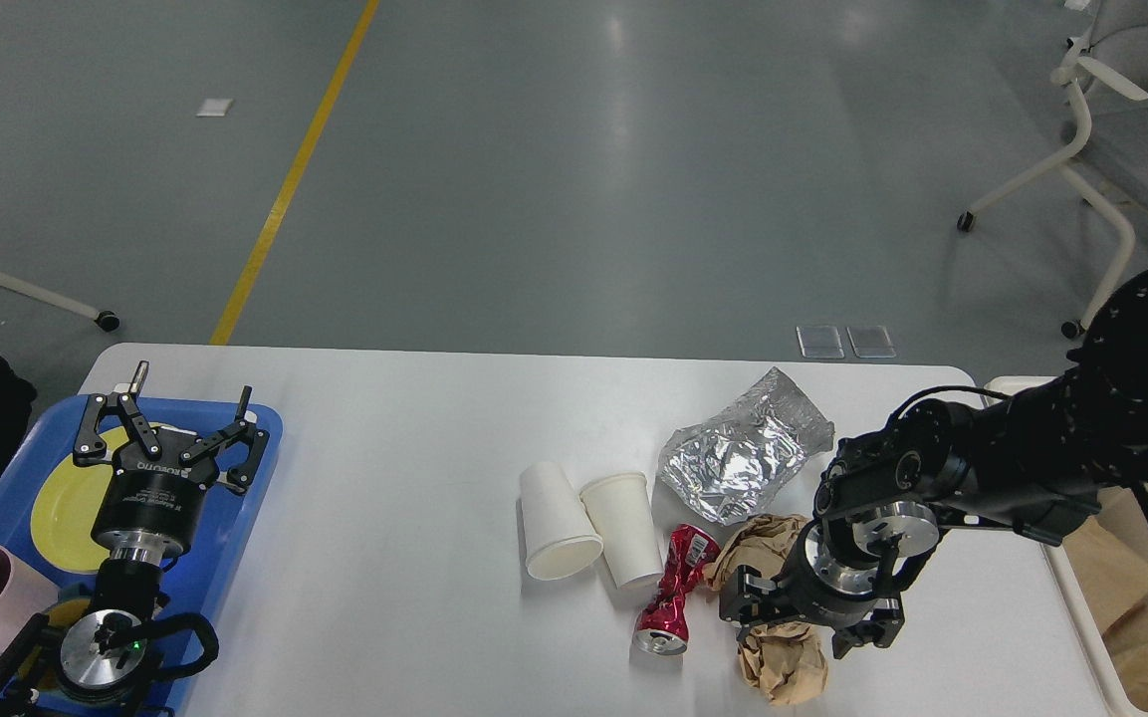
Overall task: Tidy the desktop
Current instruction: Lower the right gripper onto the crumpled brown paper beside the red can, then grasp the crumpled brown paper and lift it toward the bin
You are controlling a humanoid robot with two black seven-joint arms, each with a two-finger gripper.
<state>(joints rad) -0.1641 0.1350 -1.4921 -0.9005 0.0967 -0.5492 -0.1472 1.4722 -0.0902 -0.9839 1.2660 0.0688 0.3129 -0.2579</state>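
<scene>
Right gripper (801, 622), fingers spread, straddles the brown paper wad (771, 597) near the desktop's (384, 518) front edge; next, clamp and lift

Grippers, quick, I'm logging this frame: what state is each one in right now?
Left gripper: open, holding nothing, above the blue tray.
Right gripper: open, fingers straddling the crumpled brown paper, not closed on it.

We have a single view, from our own head, looking forward and down across the desktop (414, 438), near its front edge, with grey floor (574, 179) beyond its far edge.
</scene>
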